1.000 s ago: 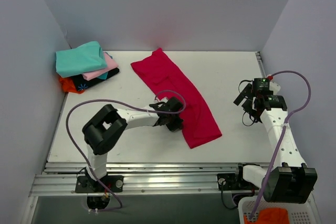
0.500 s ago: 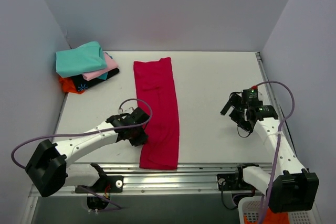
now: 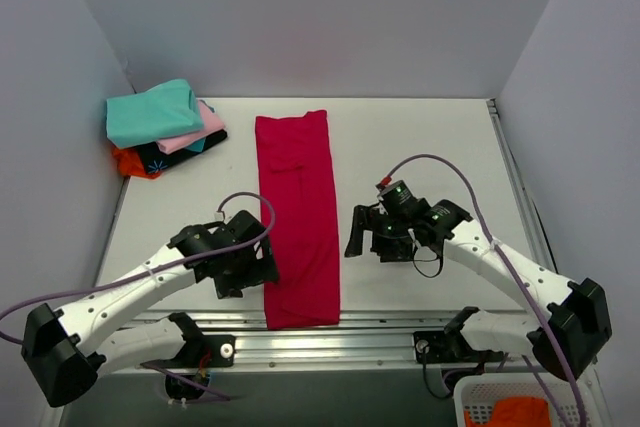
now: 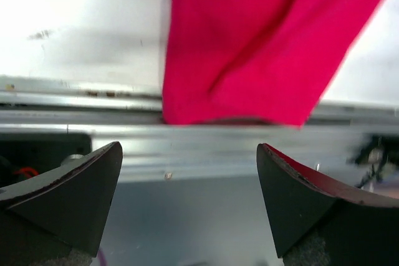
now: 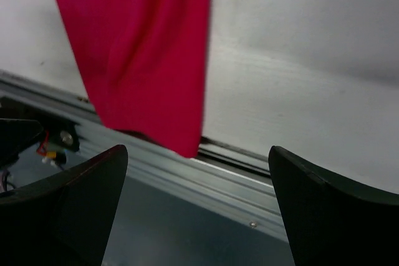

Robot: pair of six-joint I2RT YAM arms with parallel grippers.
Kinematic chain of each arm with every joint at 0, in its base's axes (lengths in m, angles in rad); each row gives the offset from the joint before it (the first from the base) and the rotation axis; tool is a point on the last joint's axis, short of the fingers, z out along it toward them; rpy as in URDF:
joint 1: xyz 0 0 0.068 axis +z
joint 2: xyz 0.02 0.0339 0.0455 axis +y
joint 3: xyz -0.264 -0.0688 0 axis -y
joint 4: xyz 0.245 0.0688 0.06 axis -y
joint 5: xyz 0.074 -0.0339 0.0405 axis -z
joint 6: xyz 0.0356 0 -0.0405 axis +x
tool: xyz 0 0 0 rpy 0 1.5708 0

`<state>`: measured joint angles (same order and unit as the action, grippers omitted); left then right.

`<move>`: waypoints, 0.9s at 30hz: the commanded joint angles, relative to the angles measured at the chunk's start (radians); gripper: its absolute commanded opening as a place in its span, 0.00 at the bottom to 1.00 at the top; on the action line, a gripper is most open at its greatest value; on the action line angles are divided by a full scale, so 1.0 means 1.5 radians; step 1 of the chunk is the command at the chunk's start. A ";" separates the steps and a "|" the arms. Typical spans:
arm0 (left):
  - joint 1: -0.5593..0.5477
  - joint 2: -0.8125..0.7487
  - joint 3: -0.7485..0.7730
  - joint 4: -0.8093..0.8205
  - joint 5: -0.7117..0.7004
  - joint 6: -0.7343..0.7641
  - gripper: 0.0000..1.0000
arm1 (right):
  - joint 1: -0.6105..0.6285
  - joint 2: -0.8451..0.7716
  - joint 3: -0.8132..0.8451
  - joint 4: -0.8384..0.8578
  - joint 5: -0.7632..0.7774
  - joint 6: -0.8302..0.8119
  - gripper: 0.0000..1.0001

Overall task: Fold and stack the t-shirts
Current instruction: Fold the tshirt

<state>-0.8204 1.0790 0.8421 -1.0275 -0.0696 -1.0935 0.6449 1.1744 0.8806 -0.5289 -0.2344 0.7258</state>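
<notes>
The left jaws and the right jaws both stand wide and empty, the folded crimson t-shirt flat on the desk between them.

The left end effector and right end effector gape wide, seemingly hovering low.

you're looking at a white bench that fills the middle of the overhead view. it's boxed in by a pale grey left wall, far wall and right wall. along the bench's near edge runs a ribbed metal rail, which both wrist views also catch. off the near right corner, lower down, sits a white perforated basket with an orange item in it.
</notes>
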 commanded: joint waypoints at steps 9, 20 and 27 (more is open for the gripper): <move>-0.223 -0.099 -0.101 -0.036 0.070 -0.100 0.90 | 0.218 0.057 -0.107 0.016 -0.072 0.097 0.88; -0.300 0.005 -0.156 0.059 -0.088 -0.212 0.83 | 0.293 0.180 -0.113 0.153 -0.031 0.106 0.86; -0.301 0.003 -0.163 0.100 -0.175 -0.238 0.78 | 0.293 0.225 -0.107 0.198 0.011 0.103 0.84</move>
<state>-1.2682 1.0851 0.6064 -0.9394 -0.2337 -1.4029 1.0817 1.4982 0.7071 -0.2726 -0.2893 0.8795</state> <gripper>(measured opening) 0.789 0.843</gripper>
